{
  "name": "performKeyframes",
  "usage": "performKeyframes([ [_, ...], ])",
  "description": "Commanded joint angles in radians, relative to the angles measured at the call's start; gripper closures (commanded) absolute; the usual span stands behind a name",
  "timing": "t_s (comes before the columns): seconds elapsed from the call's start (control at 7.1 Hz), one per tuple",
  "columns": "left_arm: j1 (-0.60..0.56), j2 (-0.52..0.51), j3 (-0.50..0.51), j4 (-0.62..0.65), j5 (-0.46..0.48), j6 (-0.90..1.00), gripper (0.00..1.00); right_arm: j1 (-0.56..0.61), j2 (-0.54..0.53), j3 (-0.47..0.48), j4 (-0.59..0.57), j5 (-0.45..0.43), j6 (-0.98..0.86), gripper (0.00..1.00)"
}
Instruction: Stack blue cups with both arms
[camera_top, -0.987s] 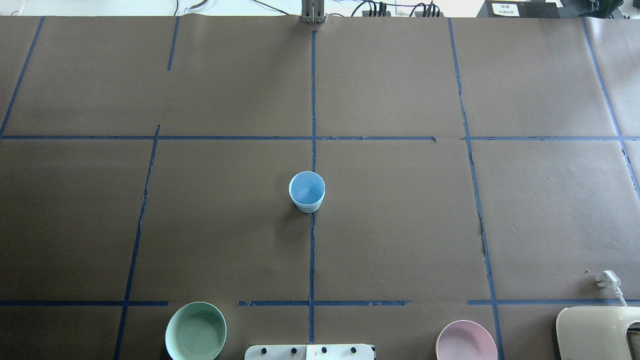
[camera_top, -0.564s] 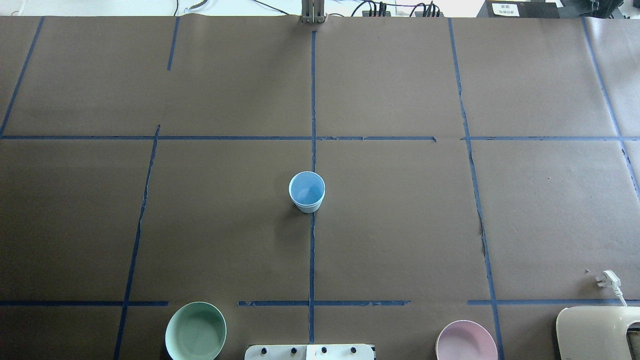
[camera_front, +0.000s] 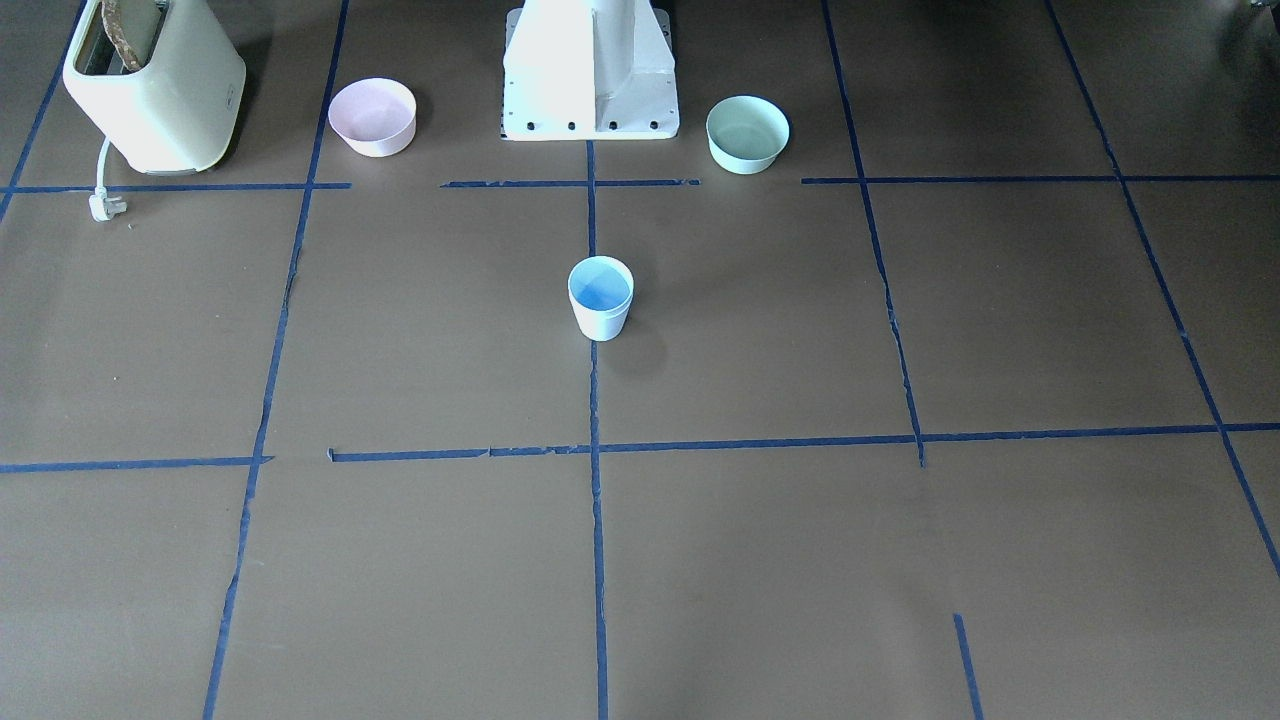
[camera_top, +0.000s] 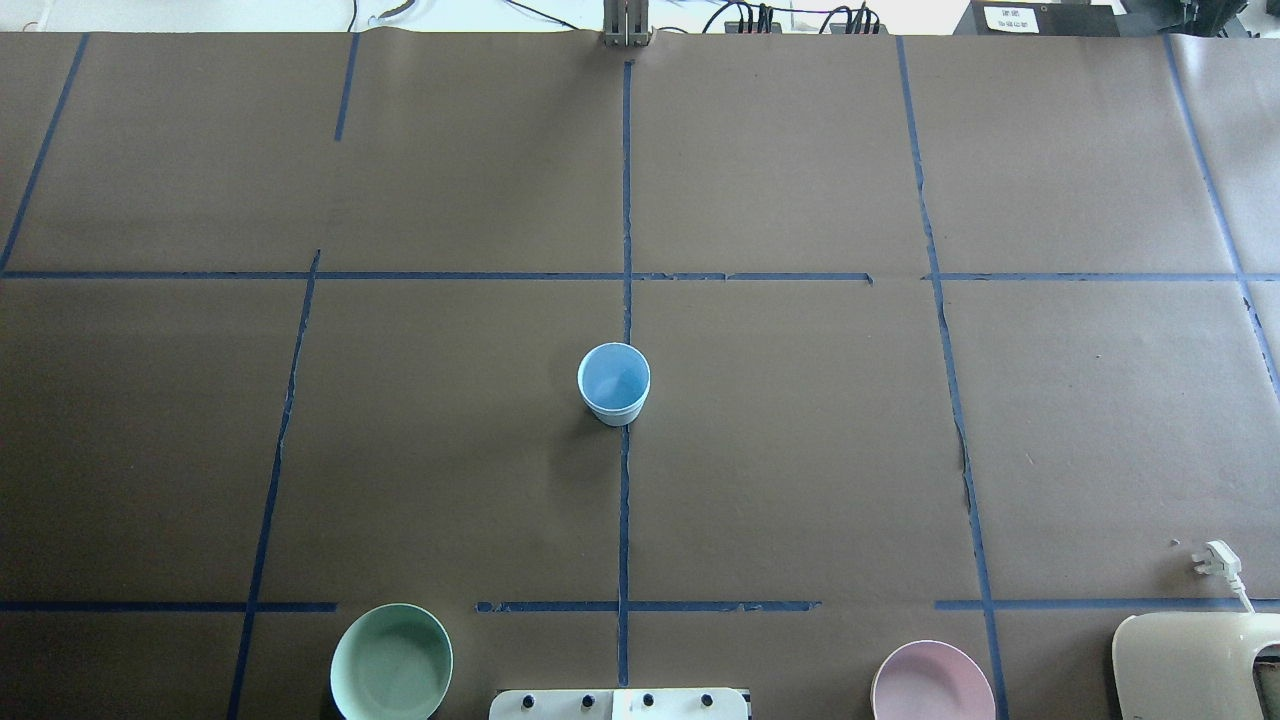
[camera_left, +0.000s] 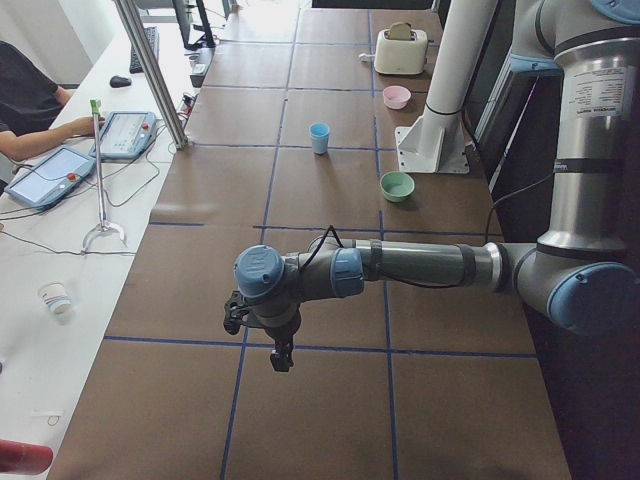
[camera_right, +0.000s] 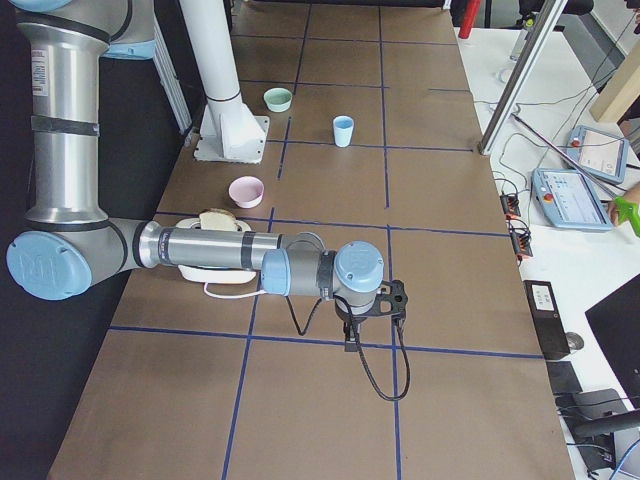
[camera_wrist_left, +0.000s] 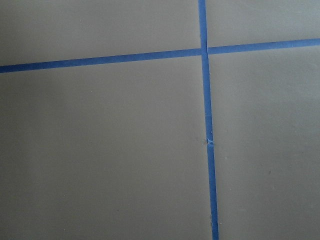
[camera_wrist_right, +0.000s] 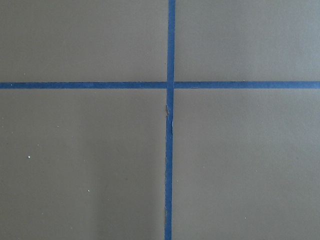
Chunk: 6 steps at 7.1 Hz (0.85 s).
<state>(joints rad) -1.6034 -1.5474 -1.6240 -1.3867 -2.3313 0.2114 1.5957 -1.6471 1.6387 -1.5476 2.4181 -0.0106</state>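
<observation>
The blue cup (camera_top: 613, 385) stands straight up in the middle of the table (camera_top: 800, 450), right on a blue tape line (camera_top: 625, 520). Its open mouth points up, and its long side runs up and down. The left tool (camera_left: 282, 356) hangs over the table and points down, far from the cup. The right tool (camera_right: 351, 336) hangs the same way at the other end. I cannot tell how far open either tool is, but neither holds anything.
</observation>
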Motion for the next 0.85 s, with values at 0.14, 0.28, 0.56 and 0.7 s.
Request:
performKeyframes([
  [0.14,0.0,0.027,-0.005,-0.005,0.001,0.005,0.0,0.007,0.0,0.001,0.001,0.003,0.001,0.0],
  [0.28,-0.001,0.033,0.013,-0.079,0.0,0.0,0.0,0.007,0.0,0.001,0.001,0.003,0.001,0.0],
  [0.56,0.0,0.033,0.018,-0.103,0.0,-0.007,0.0,0.01,0.0,0.001,0.001,0.003,0.003,0.0],
  [0.7,0.0,0.033,0.018,-0.103,0.0,-0.007,0.0,0.01,0.0,0.001,0.001,0.003,0.001,0.0],
])
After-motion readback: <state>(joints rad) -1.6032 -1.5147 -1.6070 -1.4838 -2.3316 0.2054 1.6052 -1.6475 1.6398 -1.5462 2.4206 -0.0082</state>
